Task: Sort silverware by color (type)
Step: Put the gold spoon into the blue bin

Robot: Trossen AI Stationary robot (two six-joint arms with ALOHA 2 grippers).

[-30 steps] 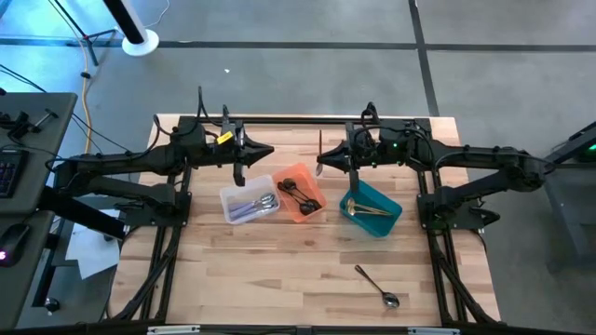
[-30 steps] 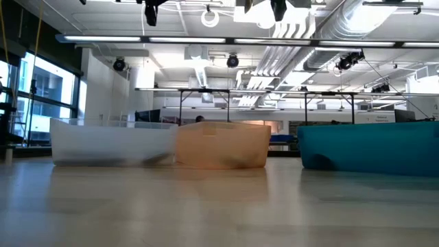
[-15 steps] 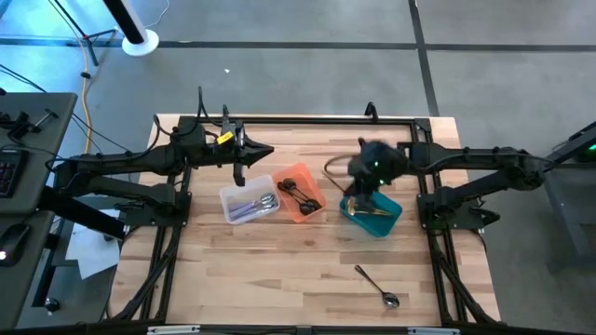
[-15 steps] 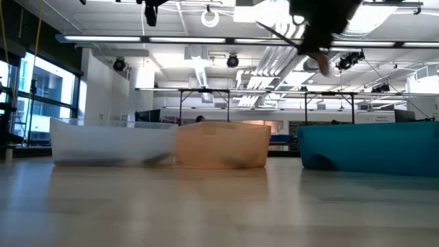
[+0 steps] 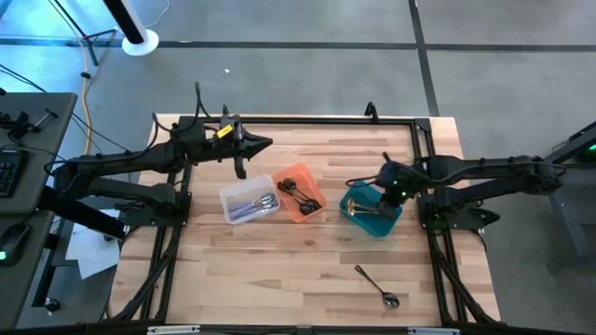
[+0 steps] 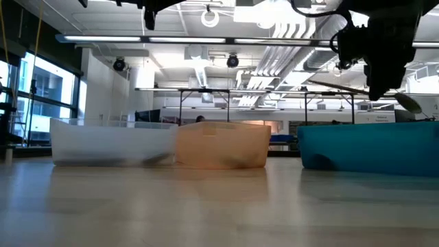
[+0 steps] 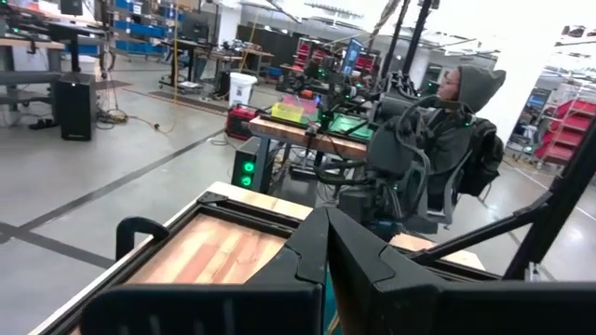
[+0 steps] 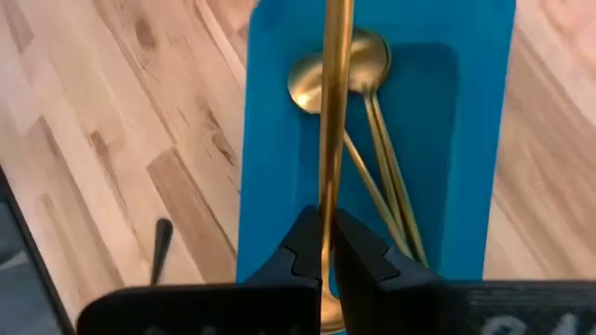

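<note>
My right gripper is shut on a gold utensil above the teal bin. The bin holds other gold spoons. The low view shows the utensil hanging level over the bin's wall. My left gripper is shut and empty, high over the table's far edge, left of centre. The clear bin holds silver pieces and the orange bin holds black ones. One spoon lies flat on the table near the front edge. My right gripper pinches the gold utensil's thin handle between its two fingers, nearer its bowl end. The fingers point down from above and lie across the handle. The utensil is about level, lifted clear above the teal bin.
The three bins stand in a row across the table's middle. A black frame runs along the table's far edge. Bare wood lies in front of the bins. A person sits at a desk beyond the table.
My right gripper has swung from over the far middle of the table toward the right and near side and has come down over the teal bin, turning as it went. The gold utensil went with it and now lies level above the bin.
</note>
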